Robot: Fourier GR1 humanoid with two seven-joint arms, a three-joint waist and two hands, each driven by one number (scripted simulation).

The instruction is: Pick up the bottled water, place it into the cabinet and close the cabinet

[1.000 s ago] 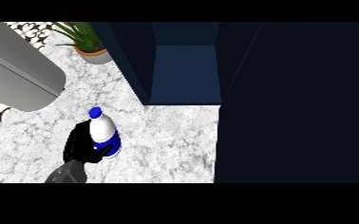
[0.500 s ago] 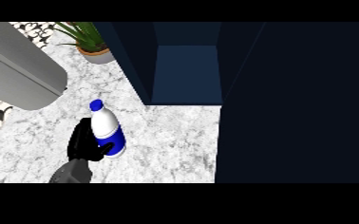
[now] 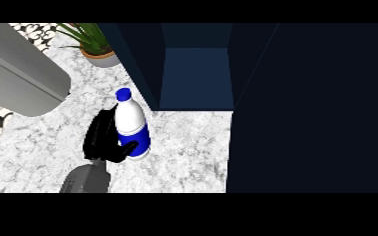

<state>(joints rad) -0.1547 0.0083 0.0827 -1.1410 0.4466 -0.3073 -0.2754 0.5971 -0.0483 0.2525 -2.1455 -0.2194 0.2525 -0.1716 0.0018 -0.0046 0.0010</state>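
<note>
The bottled water (image 3: pixel 131 122) is white with a blue cap and a blue lower band. It is upright, cap up, over the marble counter (image 3: pixel 184 145). My left hand (image 3: pixel 102 137) is shut on it from its left side, with the thumb across the blue band. Just to the right of the bottle stands the dark blue cabinet (image 3: pixel 196 77), its opening facing me. Its door (image 3: pixel 303 110) stands open and fills the right side of the view. No right hand shows.
A large grey rounded object (image 3: pixel 29 80) lies at the far left of the counter. A potted green plant (image 3: pixel 94 47) stands behind it, next to the cabinet's left wall (image 3: pixel 136 60).
My left hand has carried the bottle farther away and to the right, closer to the cabinet's opening.
</note>
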